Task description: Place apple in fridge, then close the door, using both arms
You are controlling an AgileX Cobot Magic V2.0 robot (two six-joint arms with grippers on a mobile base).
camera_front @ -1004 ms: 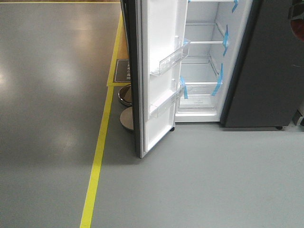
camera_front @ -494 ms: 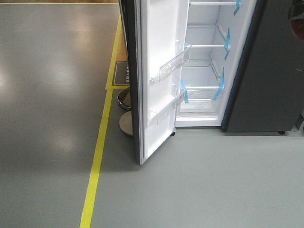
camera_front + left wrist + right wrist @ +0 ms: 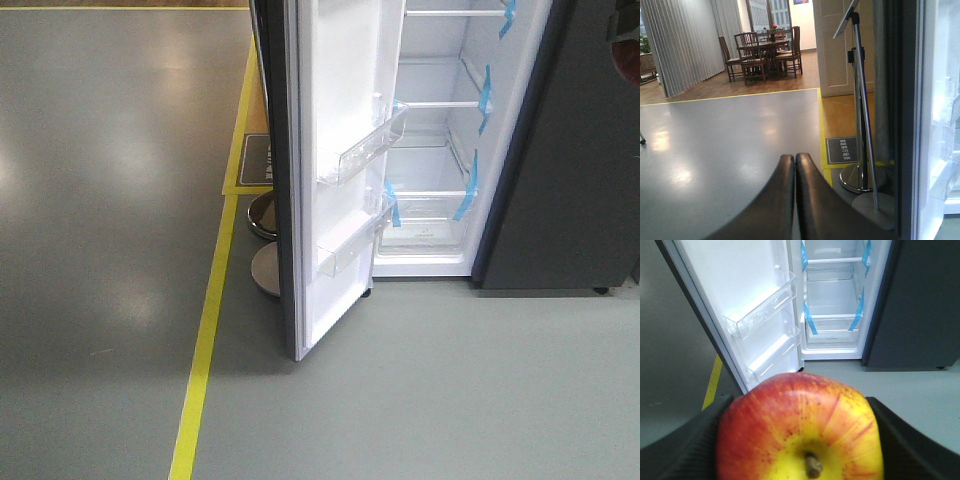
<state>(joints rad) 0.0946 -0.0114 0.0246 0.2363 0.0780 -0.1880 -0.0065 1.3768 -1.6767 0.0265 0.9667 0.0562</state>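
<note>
Front view: the fridge (image 3: pixel 440 150) sits a bit lower and larger in frame than a second ago, and the door (image 3: pixel 340 100) foot has slid down the picture. That suggests the base is rolling in. The door is wide open, with bare shelves and blue tape inside. A yellow line (image 3: pixel 205 340) runs on the floor to the left. Only part of the right gripper and apple are in view here, at the top right edge.

Left wrist: the left gripper (image 3: pixel 795 159) is clamped shut on nothing, with its tips touching. It is just left of the door's dark outer edge (image 3: pixel 905 100), and a sign stand (image 3: pixel 862 110) is near.

Right wrist: the right gripper (image 3: pixel 799 450) grasps the apple (image 3: pixel 800 420), stem towards the camera, with a pad on each side. The apple is well short of the fridge (image 3: pixel 832 295) and faces the opening, with the door (image 3: pixel 740 285) to the left.

Judgement: this is the approach step. The apple is not yet in. Next the right arm reaches to a shelf, and the left looks placed to push the door afterwards.
</note>
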